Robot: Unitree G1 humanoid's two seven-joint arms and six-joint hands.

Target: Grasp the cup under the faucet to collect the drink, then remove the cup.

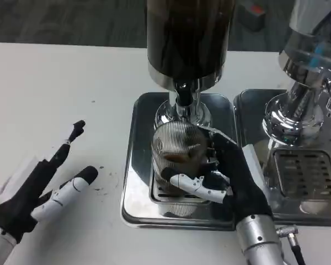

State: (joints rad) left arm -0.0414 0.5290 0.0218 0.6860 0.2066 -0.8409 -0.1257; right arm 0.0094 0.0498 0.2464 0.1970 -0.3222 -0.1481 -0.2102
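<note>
Head view: right hand (pixel 227 175) wraps the ribbed glass cup (pixel 180 148), which stands on the drip tray (pixel 137 165) under the dispenser faucet (pixel 182 95). Dark drink shows inside; collecting step. Next, judged: level withdrawal, no tilt. Left hand (pixel 41 190) hovers over table (pixel 55 99), fingers spread, empty.

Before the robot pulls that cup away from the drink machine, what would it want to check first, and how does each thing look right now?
1. Right hand holds the cup: ok, fingers wrap its ribbed side.
2. Cup sits under the faucet: ok, directly below it.
3. Cup upright on the drip tray: ok.
4. Drink collected: some dark liquid shows inside; the fill level, cannot tell.
5. Faucet stopped flowing: cannot tell.
6. Left hand out of the way: ok, held above the table, apart from the tray.
</note>
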